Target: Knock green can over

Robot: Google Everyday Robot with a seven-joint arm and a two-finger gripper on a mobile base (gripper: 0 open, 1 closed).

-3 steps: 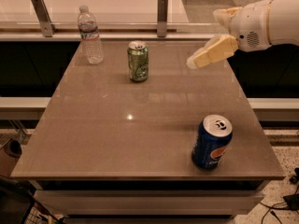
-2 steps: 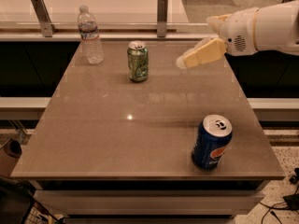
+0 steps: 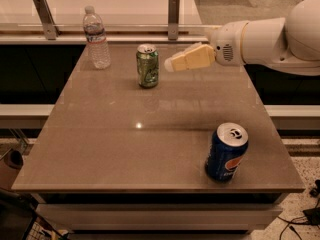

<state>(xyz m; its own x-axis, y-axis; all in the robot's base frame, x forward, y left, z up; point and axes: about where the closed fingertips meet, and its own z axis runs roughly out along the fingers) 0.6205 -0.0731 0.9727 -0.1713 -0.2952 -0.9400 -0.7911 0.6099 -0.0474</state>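
Green can (image 3: 148,66): upright, upper centre of frame, on table (image 3: 125,149). Thin metal, judged light, rigid, smooth; tips easily. No grasp needed: push high on frame-right sidewall, near rim. Gripper (image 3: 171,65): just right of can, apart, jaws fully open.

White arm (image 3: 265,34) reaches in from right of the green can (image 3: 147,65), forearm near level. Cream gripper (image 3: 170,65) points at the can; tip just beside its upper half, small gap.
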